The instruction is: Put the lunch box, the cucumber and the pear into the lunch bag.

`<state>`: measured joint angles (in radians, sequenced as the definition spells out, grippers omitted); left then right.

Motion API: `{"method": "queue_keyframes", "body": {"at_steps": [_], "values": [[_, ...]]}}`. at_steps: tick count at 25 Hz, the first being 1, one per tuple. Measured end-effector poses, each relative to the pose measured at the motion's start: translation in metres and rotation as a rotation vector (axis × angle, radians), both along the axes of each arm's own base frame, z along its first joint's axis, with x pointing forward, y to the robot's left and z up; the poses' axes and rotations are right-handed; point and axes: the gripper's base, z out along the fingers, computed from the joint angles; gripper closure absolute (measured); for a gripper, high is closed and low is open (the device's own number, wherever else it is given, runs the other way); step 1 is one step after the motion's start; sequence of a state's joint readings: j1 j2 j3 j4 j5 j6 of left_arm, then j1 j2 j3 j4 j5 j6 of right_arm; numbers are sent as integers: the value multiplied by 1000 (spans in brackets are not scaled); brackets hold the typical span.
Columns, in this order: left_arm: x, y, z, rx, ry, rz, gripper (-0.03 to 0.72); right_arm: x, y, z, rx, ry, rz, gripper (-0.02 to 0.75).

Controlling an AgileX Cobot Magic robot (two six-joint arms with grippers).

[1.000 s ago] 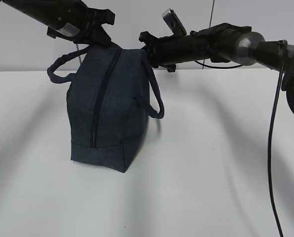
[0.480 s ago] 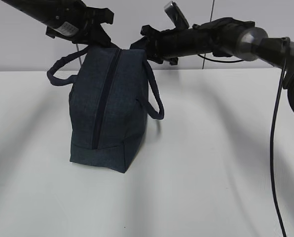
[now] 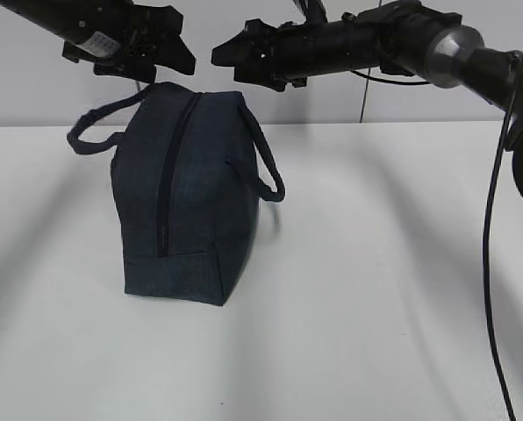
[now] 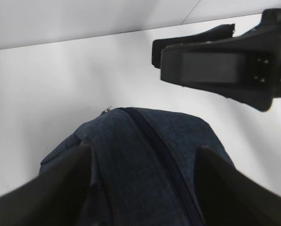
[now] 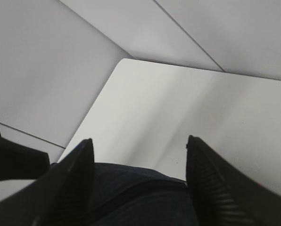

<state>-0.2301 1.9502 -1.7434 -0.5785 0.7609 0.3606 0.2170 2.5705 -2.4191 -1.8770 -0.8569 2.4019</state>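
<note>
Pincers, left and right, hang spread and empty over the zipped lunch bag, having just let go of it.

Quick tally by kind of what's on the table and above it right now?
Lunch bag, zipped shut: 1
Bag handles: 2
Grippers above the bag, left gripper and right gripper: 2
Loose food or boxes in view: 0
Total: 1 bag, 2 grippers.
</note>
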Motion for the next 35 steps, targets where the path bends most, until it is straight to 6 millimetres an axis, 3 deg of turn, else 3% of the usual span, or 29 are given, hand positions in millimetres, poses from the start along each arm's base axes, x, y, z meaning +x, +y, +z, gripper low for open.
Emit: {"method": "queue_keyframes", "body": {"at_steps": [3, 9, 16, 22, 26, 29, 35], "values": [[-4, 8, 7, 18, 6, -6, 196, -4, 0, 9, -20, -41, 29, 281], [-30, 23, 30, 120, 82, -15, 190, -28, -5, 58, -48, -129, 57, 281], [-71, 35, 57, 201, 238, -24, 209, -79, -16, 92, -73, -89, 69, 290], [-108, 44, 100, 181, 169, 50, 265, -132, -32, 128, -82, -105, -2, 292], [-147, 47, 114, 166, 148, 65, 272, -162, -45, 130, -99, -91, -106, 292], [-179, 52, 103, 175, 190, 59, 273, -188, -51, 127, -121, -93, -229, 293], [-257, 73, 84, 191, 199, 85, 274, -248, -30, 112, -177, -146, -373, 295]]}}
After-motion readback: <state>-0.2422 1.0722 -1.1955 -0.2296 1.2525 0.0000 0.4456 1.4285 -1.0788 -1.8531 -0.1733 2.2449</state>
